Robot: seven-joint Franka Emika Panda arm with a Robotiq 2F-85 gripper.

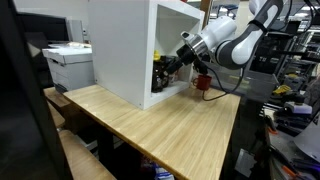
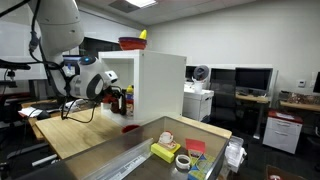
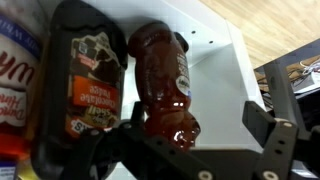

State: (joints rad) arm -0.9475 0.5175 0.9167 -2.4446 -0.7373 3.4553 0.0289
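The arm is holding its gripper (image 1: 172,63) at the open front of the white cabinet (image 1: 125,50), which is sitting on the wooden table (image 1: 175,130); both exterior views are showing the hand at the mouth of the box (image 2: 118,95). In the wrist view the fingers (image 3: 272,135) are standing wide apart with a bear-shaped bottle between them.

Straight ahead of the hand, and close to it, the bear-shaped bottle (image 3: 162,80) of dark reddish sauce is resting against the cabinet's white inner wall. Just beside it, off to one side of the hand, a chocolate syrup bottle (image 3: 90,85) is crowding in, and past that a white tub (image 3: 15,70) with red lettering is showing at the edge. I cannot tell whether the fingers are touching the bear yet.

By my reckoning the approach is done: the hand is lined up on the bear-shaped bottle. The closing, the grip and any lifting out are all not yet done.
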